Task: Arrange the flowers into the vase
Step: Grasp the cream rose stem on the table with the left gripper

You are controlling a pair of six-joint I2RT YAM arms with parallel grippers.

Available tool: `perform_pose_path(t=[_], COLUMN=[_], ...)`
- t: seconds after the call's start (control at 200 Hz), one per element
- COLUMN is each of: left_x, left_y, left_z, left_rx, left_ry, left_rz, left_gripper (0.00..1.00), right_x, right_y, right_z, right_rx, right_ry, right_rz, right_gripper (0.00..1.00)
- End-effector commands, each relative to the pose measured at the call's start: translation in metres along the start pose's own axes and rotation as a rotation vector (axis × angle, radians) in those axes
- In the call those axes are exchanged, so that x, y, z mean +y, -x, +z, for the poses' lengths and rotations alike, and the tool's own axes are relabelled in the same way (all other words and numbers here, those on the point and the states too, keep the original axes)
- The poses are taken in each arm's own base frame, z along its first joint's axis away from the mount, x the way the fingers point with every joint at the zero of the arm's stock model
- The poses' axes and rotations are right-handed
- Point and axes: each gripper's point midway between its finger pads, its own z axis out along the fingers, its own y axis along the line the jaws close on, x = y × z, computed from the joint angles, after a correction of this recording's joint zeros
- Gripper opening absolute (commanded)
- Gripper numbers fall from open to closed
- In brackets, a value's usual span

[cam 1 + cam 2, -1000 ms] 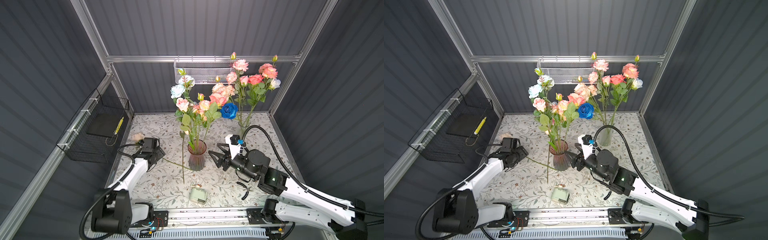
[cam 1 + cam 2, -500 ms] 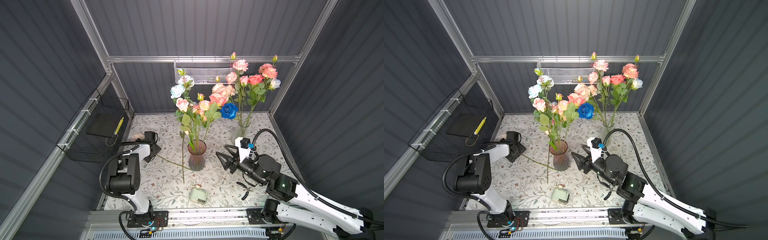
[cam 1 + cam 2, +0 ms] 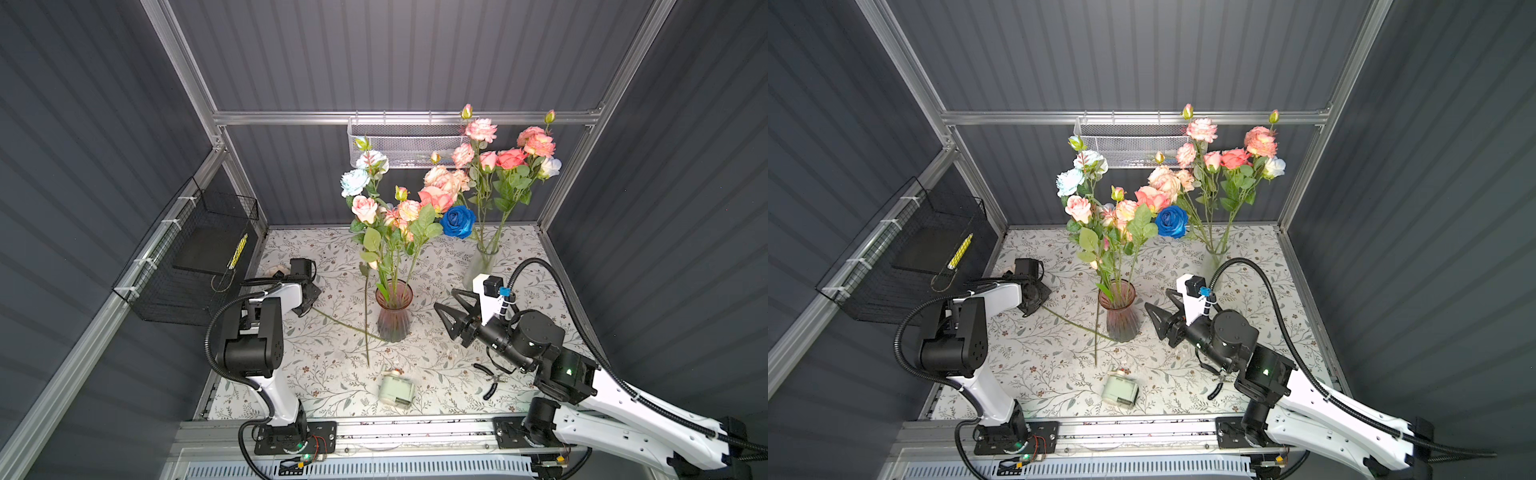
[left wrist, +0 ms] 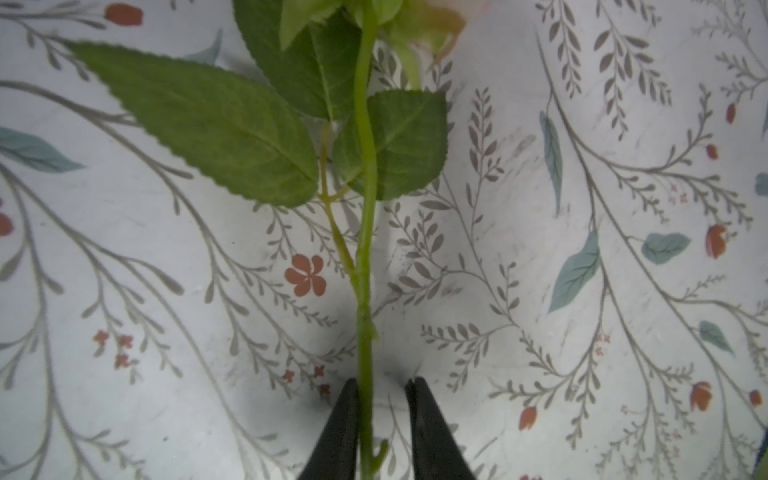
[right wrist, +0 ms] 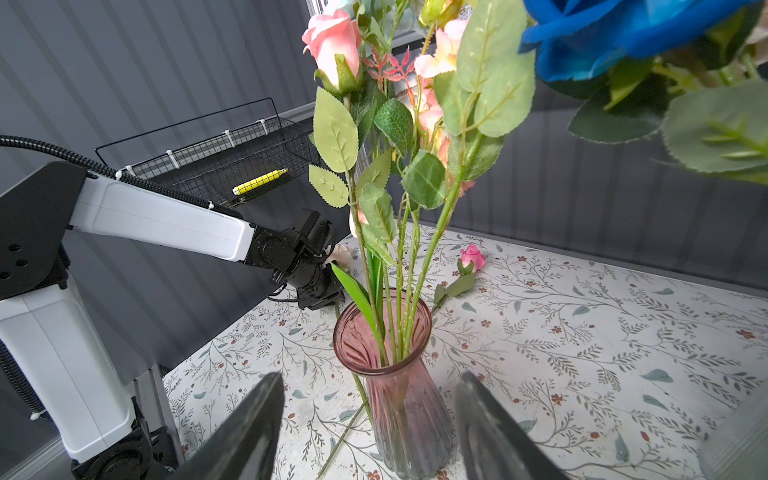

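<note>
L tool (image 4: pixel 383 382) low, jaws narrowly parted; R tool (image 5: pixel 370 376) aloft, jaws wide.

Slim green leafy flower stem (image 4: pixel 365 249) runs down frame centre, between black gripper (image 4: pixel 382 384) tips at lower centre; one tip touching, other slightly apart. White floral-print desk (image 4: pixel 582 374) beneath.

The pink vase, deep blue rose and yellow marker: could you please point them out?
pink vase (image 3: pixel 392 322): in a top view, glass body.
deep blue rose (image 3: pixel 458 221): in a top view, bloom centre.
yellow marker (image 3: pixel 237 250): in a top view, mid-barrel.
</note>
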Motion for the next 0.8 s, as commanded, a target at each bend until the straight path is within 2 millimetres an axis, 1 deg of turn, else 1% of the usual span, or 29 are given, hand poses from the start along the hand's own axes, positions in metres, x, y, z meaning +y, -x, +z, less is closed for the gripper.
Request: perform_pose_path(t=[0.0, 0.19, 0.27, 0.32, 0.43, 0.47, 0.59, 0.795], left_x=[0.011, 0.010, 0.011, 0.013, 0.014, 0.016, 0.021, 0.025], left_y=[-0.015, -0.001, 0.001, 0.002, 0.013, 0.018, 0.038, 0.066], left_z=[-0.003, -0.029, -0.039, -0.045, -0.065, -0.074, -0.109, -0.174], left_rx=[0.050, -0.005, -0.021, -0.033, -0.080, -0.106, -0.205, -0.381], left_ry=[0.020, 0.002, -0.012, -0.013, -0.022, -0.017, -0.022, -0.049], left_rz=[0.027, 0.037, 0.038, 0.039, 0.043, 0.046, 0.054, 0.080], left_gripper=[0.17, 0.05, 0.00, 0.00, 0.00, 0.00, 0.00, 0.00], right_x=[-0.002, -0.002, -0.002, -0.002, -0.002, -0.002, -0.001, 0.000], right_y=[-0.001, 0.000, 0.002, 0.003, 0.005, 0.006, 0.008, 0.010], right_z=[-0.002, -0.003, -0.004, -0.004, -0.004, -0.005, -0.006, -0.005], right_rx=[-0.001, -0.007, -0.012, -0.014, -0.018, -0.020, -0.025, -0.028], right_ry=[-0.010, -0.012, -0.013, -0.014, -0.014, -0.012, -0.009, -0.009], right_rz=[-0.005, 0.000, -0.001, -0.001, -0.002, -0.004, -0.002, -0.006], right_gripper=[0.67, 0.67, 0.67, 0.67, 0.67, 0.67, 0.67, 0.67])
